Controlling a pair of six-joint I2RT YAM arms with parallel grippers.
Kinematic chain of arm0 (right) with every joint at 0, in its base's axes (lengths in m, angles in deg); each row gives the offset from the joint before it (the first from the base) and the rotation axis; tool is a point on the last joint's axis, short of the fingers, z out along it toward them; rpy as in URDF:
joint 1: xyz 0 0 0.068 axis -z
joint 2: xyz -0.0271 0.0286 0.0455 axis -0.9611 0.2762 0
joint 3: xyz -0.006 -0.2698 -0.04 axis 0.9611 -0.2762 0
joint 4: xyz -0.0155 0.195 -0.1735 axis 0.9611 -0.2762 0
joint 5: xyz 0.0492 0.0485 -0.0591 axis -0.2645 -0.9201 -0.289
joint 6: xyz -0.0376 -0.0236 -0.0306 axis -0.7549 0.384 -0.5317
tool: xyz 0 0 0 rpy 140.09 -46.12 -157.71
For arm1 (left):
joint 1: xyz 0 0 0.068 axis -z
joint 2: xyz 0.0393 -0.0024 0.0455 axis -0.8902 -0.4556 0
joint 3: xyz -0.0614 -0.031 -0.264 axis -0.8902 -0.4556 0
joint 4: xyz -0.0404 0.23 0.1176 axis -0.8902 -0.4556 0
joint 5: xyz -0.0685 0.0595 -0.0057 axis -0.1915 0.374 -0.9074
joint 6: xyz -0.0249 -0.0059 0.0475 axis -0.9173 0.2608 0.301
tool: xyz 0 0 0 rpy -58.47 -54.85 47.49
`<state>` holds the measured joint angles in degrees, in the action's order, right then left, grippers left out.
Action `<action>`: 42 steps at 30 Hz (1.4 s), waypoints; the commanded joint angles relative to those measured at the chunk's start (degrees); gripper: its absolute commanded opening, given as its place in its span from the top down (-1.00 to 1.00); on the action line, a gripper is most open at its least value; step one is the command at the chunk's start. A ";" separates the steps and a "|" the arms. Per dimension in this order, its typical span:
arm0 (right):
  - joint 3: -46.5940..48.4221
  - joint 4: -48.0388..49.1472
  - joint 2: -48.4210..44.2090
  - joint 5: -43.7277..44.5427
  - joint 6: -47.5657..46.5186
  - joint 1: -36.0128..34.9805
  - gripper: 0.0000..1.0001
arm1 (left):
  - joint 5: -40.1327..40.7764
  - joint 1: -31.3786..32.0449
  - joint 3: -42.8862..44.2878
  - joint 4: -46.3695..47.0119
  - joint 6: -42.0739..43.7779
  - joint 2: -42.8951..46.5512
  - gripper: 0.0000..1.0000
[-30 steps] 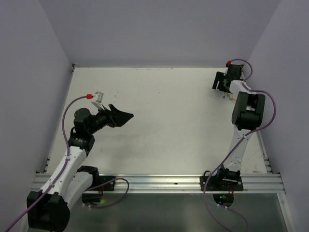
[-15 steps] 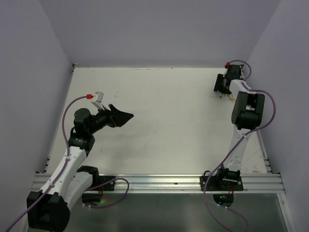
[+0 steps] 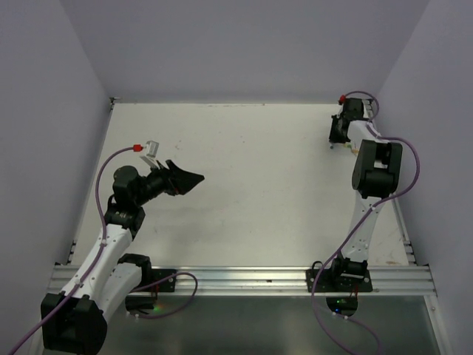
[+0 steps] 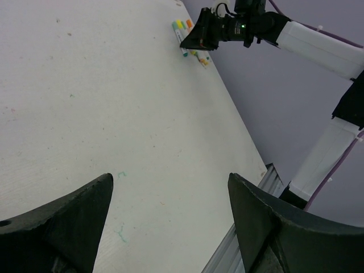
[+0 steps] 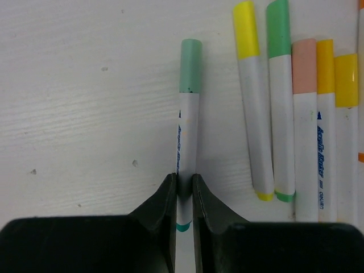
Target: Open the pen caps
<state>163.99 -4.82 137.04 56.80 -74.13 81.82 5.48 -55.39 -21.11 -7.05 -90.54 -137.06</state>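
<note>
At table (image 3: 244, 192) 1 o'clock corner, right gripper (image 5: 183, 183) pinches mint-capped pen (image 5: 187, 131) by barrel, leaving pen cap (image 5: 190, 65) exposed at 12 for pulling. Left gripper (image 4: 169, 181) spread, hovers at 9, likely cap-puller.

The scuffed white surface (image 3: 244, 170) carries a pen (image 5: 187, 131) with a mint cap (image 5: 190, 65); a row of capped pens (image 5: 281, 125) lies just beside it.
</note>
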 commanded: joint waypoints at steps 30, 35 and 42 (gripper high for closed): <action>-54.21 11.30 -68.13 -14.87 24.15 -50.39 1.00 | 4.20 10.41 2.81 11.44 -9.39 -13.77 -0.81; -54.20 15.25 -65.50 -15.39 26.70 -55.31 1.00 | 5.19 12.62 1.85 14.88 -12.56 -14.04 -0.60; -53.85 20.45 -61.81 -13.46 28.73 -61.29 1.00 | 6.59 12.97 2.20 13.73 -13.00 -13.69 -0.39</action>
<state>107.93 10.83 74.44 43.20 -47.40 21.91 10.70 -42.86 -20.63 3.80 -102.43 -151.64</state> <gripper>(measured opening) 0.143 0.707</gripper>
